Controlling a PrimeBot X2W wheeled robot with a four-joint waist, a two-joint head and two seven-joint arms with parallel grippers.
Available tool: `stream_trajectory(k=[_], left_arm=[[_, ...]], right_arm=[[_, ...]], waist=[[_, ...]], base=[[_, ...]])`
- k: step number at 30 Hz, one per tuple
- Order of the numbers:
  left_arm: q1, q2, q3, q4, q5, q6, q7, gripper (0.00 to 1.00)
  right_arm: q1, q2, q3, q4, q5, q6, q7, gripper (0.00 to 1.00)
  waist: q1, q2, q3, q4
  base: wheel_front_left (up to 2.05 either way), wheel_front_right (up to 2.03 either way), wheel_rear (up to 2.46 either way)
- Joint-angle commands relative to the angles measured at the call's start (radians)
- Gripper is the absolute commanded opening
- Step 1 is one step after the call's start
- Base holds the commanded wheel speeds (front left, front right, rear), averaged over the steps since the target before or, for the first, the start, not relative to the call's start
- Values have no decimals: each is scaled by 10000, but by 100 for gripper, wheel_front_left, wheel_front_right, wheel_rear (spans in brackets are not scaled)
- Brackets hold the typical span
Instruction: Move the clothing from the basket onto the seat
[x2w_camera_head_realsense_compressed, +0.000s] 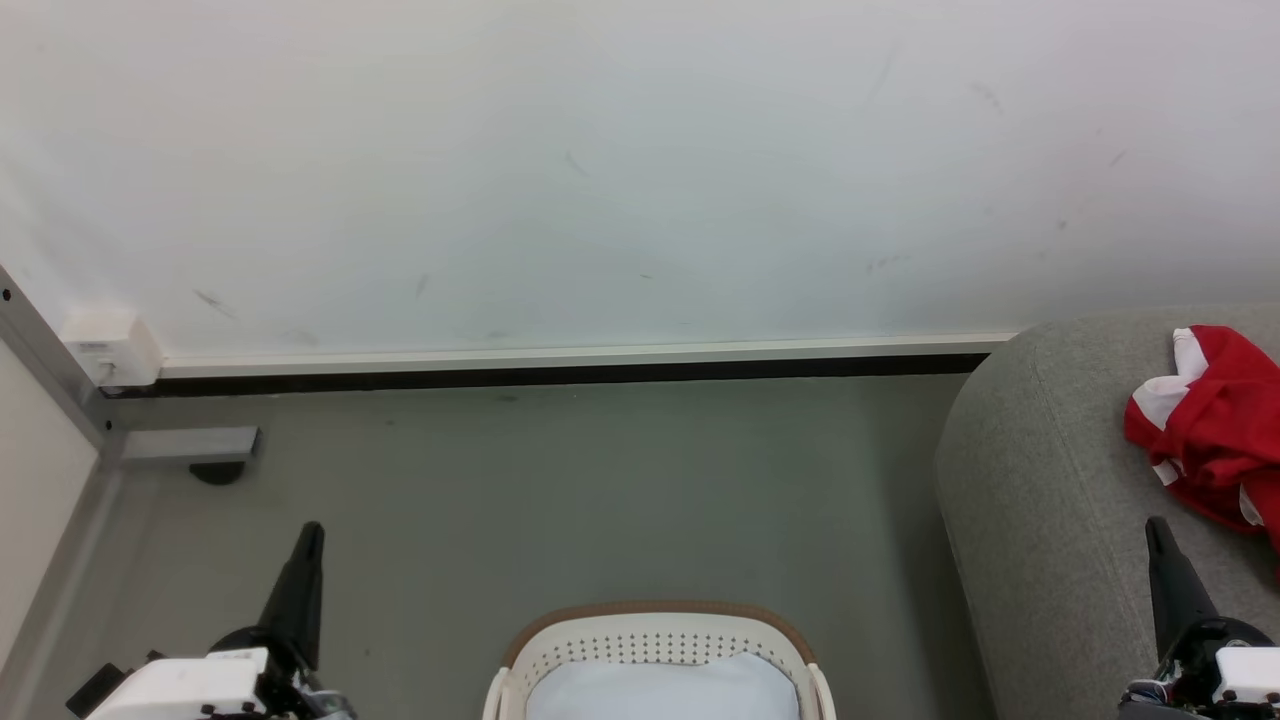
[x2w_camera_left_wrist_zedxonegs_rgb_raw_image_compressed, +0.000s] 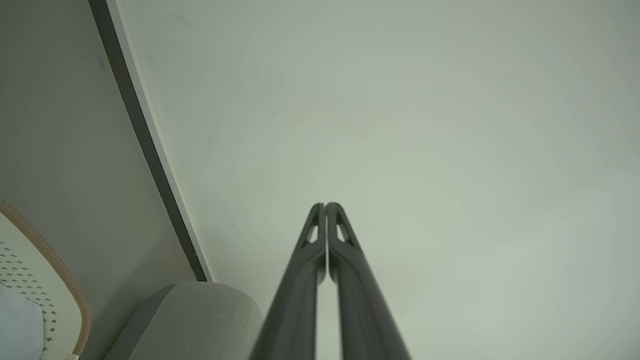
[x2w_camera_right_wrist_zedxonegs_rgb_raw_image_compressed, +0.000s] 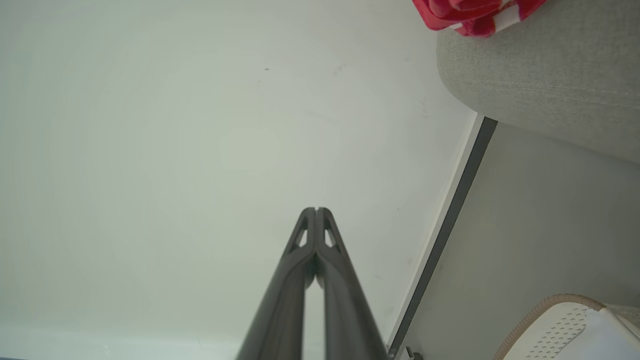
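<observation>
A red jersey (x2w_camera_head_realsense_compressed: 1215, 430) lies crumpled on the seat (x2w_camera_head_realsense_compressed: 1050, 500) at 3 o'clock, so it looks delivered. The basket (x2w_camera_head_realsense_compressed: 650, 612) at 6 o'clock holds pale fabric (x2w_camera_head_realsense_compressed: 665, 690). The left gripper (x2w_camera_head_realsense_compressed: 308, 545) at 8 o'clock and the right gripper (x2w_camera_head_realsense_compressed: 1160, 540) at 4 o'clock are clenched on nothing, likely parked clear.

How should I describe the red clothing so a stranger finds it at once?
Start at the large grey seat on the right. On top of it, near the head view's right edge, lies the crumpled clothing, red with white trim. The fabric in the white basket nearby is pale instead.
</observation>
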Motion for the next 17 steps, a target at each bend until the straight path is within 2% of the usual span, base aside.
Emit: stream_trajectory(k=[1, 17], left_arm=[[-69, 20, 29, -37, -119, -20, 38, 0], [-68, 20, 29, -38, -119, -19, 38, 0]], right_arm=[[-75, -64, 5, -24, 35, -21, -57, 0], [-78, -119, 76, -41, 112, -21, -103, 0]], waist=[[0, 0, 0, 0], [0, 0, 0, 0]], base=[[0, 0, 0], [0, 0, 0]])
